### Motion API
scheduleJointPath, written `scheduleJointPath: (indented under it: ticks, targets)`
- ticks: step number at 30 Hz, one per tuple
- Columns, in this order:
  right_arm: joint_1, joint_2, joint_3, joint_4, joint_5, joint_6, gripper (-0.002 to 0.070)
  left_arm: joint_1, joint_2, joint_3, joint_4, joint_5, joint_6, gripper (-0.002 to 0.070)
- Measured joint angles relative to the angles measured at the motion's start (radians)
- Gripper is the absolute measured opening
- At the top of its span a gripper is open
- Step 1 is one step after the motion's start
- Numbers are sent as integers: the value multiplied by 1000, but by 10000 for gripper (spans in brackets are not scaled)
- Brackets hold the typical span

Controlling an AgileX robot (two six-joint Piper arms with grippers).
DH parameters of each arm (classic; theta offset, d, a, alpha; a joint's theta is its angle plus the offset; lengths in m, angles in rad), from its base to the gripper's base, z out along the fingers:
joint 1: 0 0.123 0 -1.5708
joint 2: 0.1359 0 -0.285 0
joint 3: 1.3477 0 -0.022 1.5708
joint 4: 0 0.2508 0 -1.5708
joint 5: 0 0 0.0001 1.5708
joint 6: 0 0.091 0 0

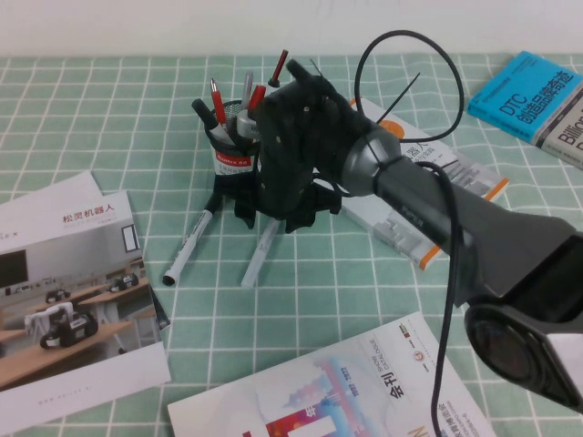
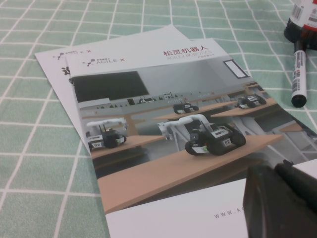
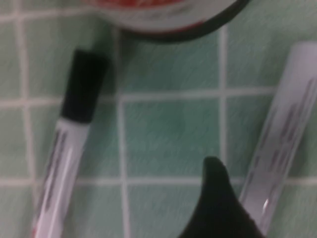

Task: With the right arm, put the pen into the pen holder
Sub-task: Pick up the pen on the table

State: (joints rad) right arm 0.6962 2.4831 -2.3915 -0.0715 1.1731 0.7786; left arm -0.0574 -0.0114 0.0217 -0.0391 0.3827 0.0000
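Note:
The pale pen (image 1: 260, 253) lies flat on the green checked cloth just in front of the black mesh pen holder (image 1: 230, 155), which has several pens in it. My right gripper (image 1: 273, 218) is lowered over the pen's far end, open, with a finger on each side of it. In the right wrist view one black fingertip (image 3: 214, 173) is beside the pen (image 3: 282, 134), not pressing on it, and the holder's base (image 3: 163, 17) is close by. My left gripper (image 2: 277, 171) is shut and empty above a brochure (image 2: 163, 124).
A white marker with a black cap (image 1: 191, 241) lies next to the pen, also in the right wrist view (image 3: 74, 124) and the left wrist view (image 2: 298, 74). Brochures (image 1: 73, 291) at left, booklets (image 1: 346, 391) in front, books (image 1: 537, 100) at far right.

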Motion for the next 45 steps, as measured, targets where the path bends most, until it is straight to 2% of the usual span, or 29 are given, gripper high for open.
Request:
scheduleJointPath:
  ticks: [9, 15, 18, 23, 25, 32, 41, 45]
  targets:
    - [0, 36, -21, -40, 9, 51, 379, 0, 0, 0, 0, 0, 0, -6]
    - [2, 40, -27, -42, 25, 11, 365, 0, 0, 0, 0, 0, 0, -6]
    - [2, 40, -27, -45, 34, -35, 309, 0, 0, 0, 0, 0, 0, -6]
    - [2, 40, -27, -41, 51, -111, 166, 0, 0, 0, 0, 0, 0, -6]
    - [2, 40, -27, -37, 53, -131, 138, 0, 0, 0, 0, 0, 0, -6]
    - [0, 40, -27, 18, 53, -275, 116, 0, 0, 0, 0, 0, 0, -6]
    - [0, 27, -27, 71, 59, -359, 114, 0, 0, 0, 0, 0, 0, -6]
    - [2, -46, -2, 71, 61, -383, 114, 0, 0, 0, 0, 0, 0, -6]
